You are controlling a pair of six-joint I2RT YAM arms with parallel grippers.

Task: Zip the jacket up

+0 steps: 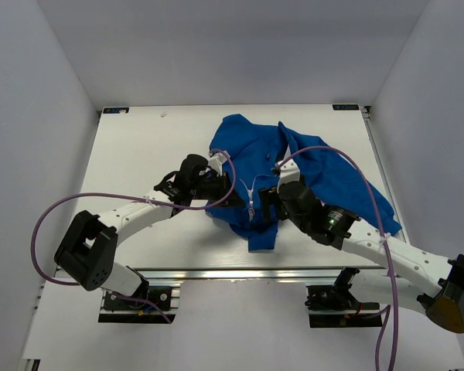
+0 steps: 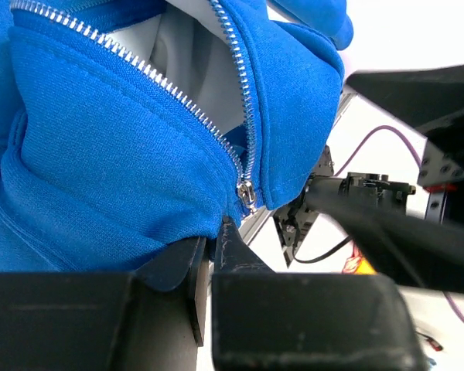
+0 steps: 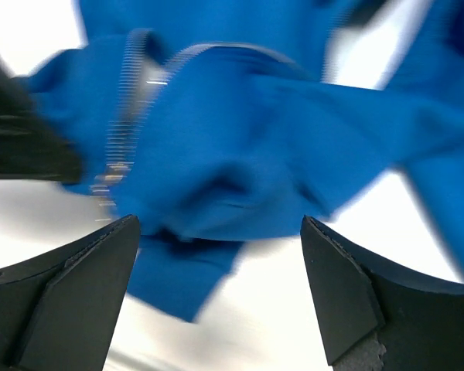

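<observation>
jacket (image 1: 251, 151): blue fleece, crumpled on the white table (image 1: 139, 147), from the centre to the right of the top view, between the two arms.
zipper (image 1: 251, 202): the slider (image 2: 247, 193) sits low, at the hem. The two rows of teeth part right above it, with pale lining showing between.
left gripper (image 2: 215, 246): fingers pressed together on the jacket hem, just under the slider.
right gripper (image 3: 216, 286): fingers spread wide, nothing between them. In the top view it is just to the right of the zipper.
progress: judged early. The bottom ends seem joined at the slider, and nearly the whole run above is open. The hem is anchored; the slider is not yet taken.
left to do: take the pull with the right gripper and draw it toward the collar.
hard to see: the right wrist view is blurred. The pull tab can be made out in the left wrist view. The arms cover the lower front from above. The collar end of the zipper is lost in folds.
</observation>
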